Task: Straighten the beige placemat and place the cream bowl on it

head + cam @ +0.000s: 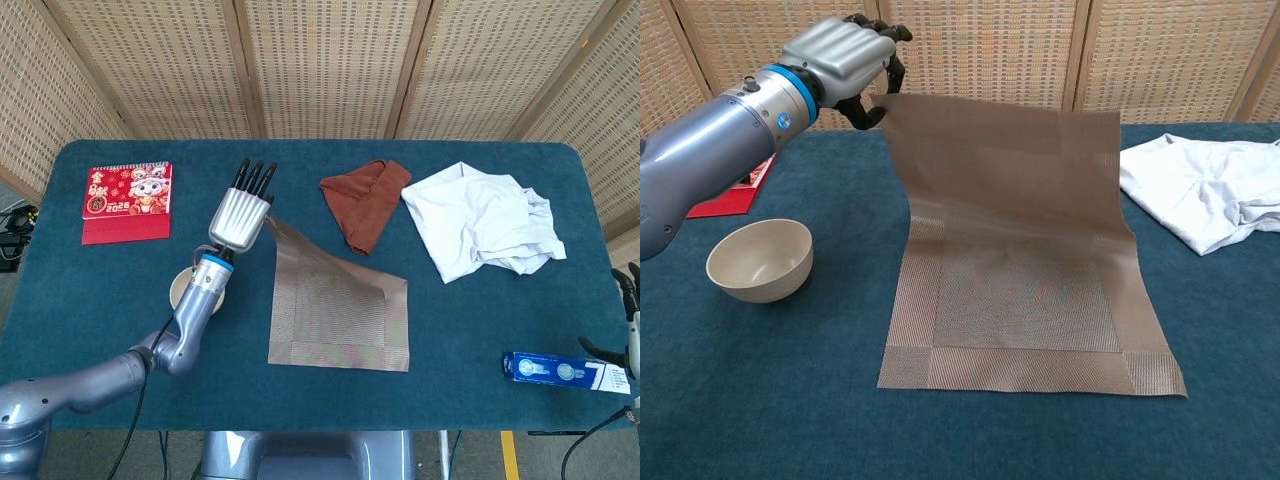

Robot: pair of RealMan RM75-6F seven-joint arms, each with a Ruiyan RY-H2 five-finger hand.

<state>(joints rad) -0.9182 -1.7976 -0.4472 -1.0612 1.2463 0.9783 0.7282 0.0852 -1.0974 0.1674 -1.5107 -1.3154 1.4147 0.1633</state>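
Behind your counter (100,330) stands a folding screen (320,60) of woven rattan panels in light wooden frames, spanning the whole far side. The counter is covered in dark teal felt with rounded far corners. Near its front edge you can see grey floor with a yellow stripe (508,455). The light is even and soft.
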